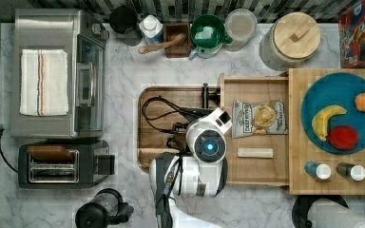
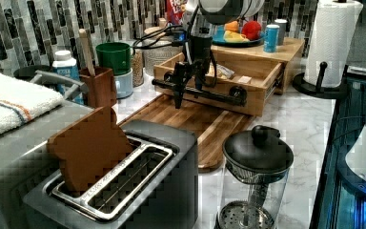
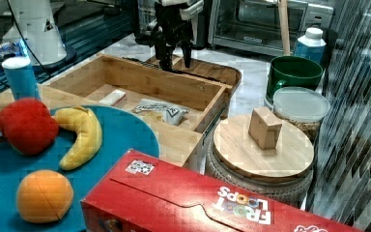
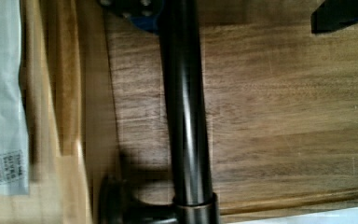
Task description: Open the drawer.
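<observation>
The drawer (image 1: 256,137) is seen pulled well out of the pale wood unit (image 1: 335,166), toward the top view's left. Its front hangs over the dark brown tray (image 2: 205,125) that lies on the marble counter (image 1: 128,76). A snack bag (image 1: 259,118) and a small pale bar (image 1: 255,152) are seen lying inside the drawer.

A silver oven (image 1: 52,73) with a folded towel (image 1: 43,81) on it is set far off at the top view's left, and a toaster (image 2: 119,183) is placed near it. A blue plate (image 3: 125,133) with fruit is kept on top of the unit. A green cup (image 3: 292,72) and a wood-lidded jar (image 3: 263,145) are stood beside the drawer by the wall.

The gripper (image 2: 187,86) is held at the black bar handle (image 2: 198,90). Its fingers (image 2: 177,98) are spread apart, one on each side of the bar, and nothing is squeezed between them. In the wrist view the handle (image 4: 186,116) runs past with the tray below it.
</observation>
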{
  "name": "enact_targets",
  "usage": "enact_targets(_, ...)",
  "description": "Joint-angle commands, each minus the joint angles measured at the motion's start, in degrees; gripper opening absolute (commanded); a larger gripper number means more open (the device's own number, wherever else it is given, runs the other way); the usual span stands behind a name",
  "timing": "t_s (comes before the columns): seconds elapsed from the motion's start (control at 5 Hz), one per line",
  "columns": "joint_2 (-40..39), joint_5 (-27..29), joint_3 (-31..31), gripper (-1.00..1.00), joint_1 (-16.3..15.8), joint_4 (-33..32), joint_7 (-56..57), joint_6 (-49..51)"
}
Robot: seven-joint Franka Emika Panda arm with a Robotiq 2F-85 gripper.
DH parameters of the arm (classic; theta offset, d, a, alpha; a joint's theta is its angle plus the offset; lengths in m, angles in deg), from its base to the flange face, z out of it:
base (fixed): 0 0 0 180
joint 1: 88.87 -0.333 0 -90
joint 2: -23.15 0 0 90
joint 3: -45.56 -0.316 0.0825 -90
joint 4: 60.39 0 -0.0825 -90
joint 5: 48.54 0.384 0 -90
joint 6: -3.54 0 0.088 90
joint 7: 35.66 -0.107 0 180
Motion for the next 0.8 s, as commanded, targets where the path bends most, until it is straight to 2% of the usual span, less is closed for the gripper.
enact_targets(0.2, 0.1, 3.2, -5.7, 1.0, -2.5, 5.0, -3.2, 4.4)
enact_targets(0.8, 0.1, 2.9, -6.7, 1.0, -1.5, 5.0, -3.4, 4.4)
